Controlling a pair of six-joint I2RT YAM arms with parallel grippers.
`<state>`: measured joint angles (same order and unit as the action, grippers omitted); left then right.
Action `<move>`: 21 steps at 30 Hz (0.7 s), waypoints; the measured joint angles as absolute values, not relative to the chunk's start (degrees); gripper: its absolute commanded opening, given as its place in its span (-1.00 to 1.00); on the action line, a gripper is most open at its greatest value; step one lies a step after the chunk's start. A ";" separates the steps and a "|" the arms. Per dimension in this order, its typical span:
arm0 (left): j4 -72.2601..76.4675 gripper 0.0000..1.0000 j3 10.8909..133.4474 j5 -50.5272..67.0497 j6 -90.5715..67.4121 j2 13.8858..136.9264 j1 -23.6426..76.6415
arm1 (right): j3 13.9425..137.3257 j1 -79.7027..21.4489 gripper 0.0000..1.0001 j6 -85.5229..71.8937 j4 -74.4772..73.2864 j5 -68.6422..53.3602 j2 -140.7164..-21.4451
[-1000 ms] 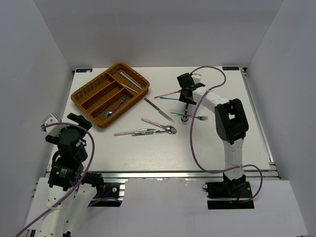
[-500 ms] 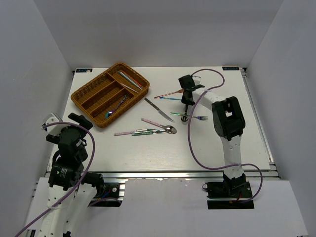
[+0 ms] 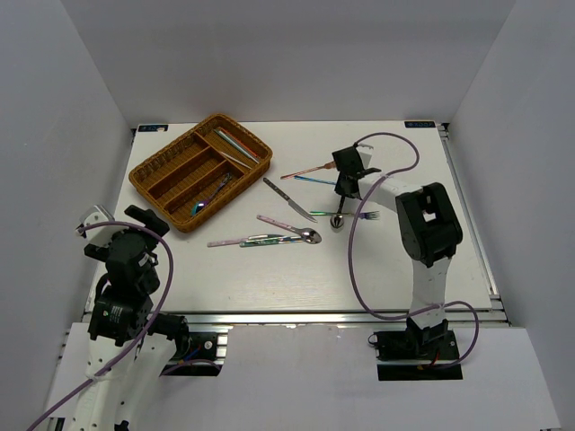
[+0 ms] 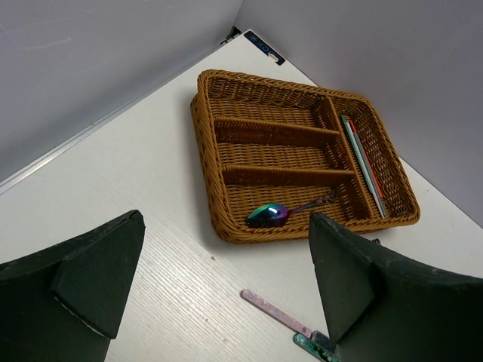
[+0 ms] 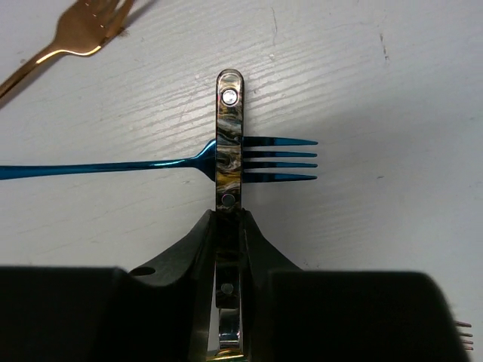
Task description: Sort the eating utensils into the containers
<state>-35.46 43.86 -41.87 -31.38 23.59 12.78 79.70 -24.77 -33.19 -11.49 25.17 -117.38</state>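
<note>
My right gripper (image 5: 229,219) is shut on the marbled dark handle of a spoon (image 5: 229,128), which lies across a blue fork (image 5: 136,166). From above, that gripper (image 3: 342,190) is low over the table right of centre, with the spoon's bowl (image 3: 337,219) just below it. The brown wicker tray (image 3: 180,221) at the back left holds an iridescent spoon (image 4: 268,214) and chopsticks (image 4: 362,162). A knife (image 3: 289,199), a pink spoon (image 3: 287,226), two flat-handled utensils (image 3: 243,241) and a rose-gold fork (image 5: 75,34) lie loose on the table. My left gripper (image 4: 226,279) hangs open and empty near the front left.
A thin green fork (image 3: 355,214) lies crosswise under the held spoon. White walls close in the table on three sides. A purple cable (image 3: 350,260) loops from the right arm over the table's right half.
The right gripper's jaws have come together on the spoon's handle, and its wrist has shifted a little to the right. The left arm has stayed still.
</note>
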 measured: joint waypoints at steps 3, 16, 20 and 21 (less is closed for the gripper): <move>-35.46 0.96 43.86 -41.74 -31.29 23.68 12.78 | 76.07 -24.84 -1.00 -32.42 -7.42 25.47 -114.30; -35.27 0.96 43.86 -41.32 -31.24 24.21 12.80 | 67.13 -26.33 -1.00 -22.96 18.11 28.80 -105.45; -35.09 0.96 43.86 -41.30 -31.22 24.34 12.78 | 64.66 -27.42 -1.00 -20.36 22.68 29.41 -105.38; -35.09 0.96 43.86 -41.28 -31.18 24.38 12.80 | 64.66 -27.55 -1.00 -20.10 23.22 29.15 -105.38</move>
<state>-35.09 43.86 -41.28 -31.18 24.38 12.80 64.66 -27.55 -20.10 23.22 29.15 -105.38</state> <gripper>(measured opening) 0.982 0.188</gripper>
